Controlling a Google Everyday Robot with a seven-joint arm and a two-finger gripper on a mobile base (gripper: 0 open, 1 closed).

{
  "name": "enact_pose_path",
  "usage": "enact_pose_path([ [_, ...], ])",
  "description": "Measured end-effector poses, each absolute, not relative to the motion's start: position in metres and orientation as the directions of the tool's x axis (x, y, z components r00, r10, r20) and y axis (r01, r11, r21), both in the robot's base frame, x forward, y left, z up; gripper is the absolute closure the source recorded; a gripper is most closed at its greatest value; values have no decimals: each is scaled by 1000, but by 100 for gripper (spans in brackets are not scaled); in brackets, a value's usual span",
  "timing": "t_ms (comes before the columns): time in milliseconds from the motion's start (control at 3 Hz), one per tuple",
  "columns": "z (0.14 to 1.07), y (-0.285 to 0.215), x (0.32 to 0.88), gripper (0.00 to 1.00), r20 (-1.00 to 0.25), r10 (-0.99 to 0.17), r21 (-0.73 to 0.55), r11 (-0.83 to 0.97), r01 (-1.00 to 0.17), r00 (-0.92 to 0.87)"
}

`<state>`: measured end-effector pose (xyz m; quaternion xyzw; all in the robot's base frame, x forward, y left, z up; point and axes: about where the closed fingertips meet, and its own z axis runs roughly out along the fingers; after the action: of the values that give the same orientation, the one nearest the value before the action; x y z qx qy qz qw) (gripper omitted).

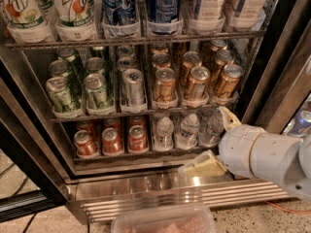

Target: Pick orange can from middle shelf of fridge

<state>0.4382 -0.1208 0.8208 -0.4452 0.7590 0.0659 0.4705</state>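
1. Nearest to me, bottom edge: clear plastic tub (164, 221), only its top rim showing.
2. Pincer (201, 141) is low right, in front of the fridge (284, 47), on a white arm (265, 154) coming in from the right. Fingers spread wide, holding nothing. One cream finger points left over the ribbed base panel (146, 198). The other points up, in front of the right-hand water bottle.
3. Lower rack: red cans (112, 141) on the left, water bottles (164, 130) on the right, just behind the pincer.
4. Middle shelf (141, 111), above the pincer: green cans (97, 90) left, one lane of silver cans (132, 85), then three lanes of orange ones on the right. Front-row orange can (197, 83) sits upright in its white tray, well clear of both fingers. I see no contact.
5. Top rack, furthest up: tall 7UP bottles (73, 4) left, blue-labelled bottles (163, 1) centre, pale bottles (209, 1) right.
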Motion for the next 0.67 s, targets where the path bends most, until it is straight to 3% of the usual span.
enact_pose_path([
  [333, 824, -113, 455, 11, -823, -552, -313, 639, -703, -135],
  [667, 827, -107, 465, 29, -847, -518, -305, 655, -691, -116],
])
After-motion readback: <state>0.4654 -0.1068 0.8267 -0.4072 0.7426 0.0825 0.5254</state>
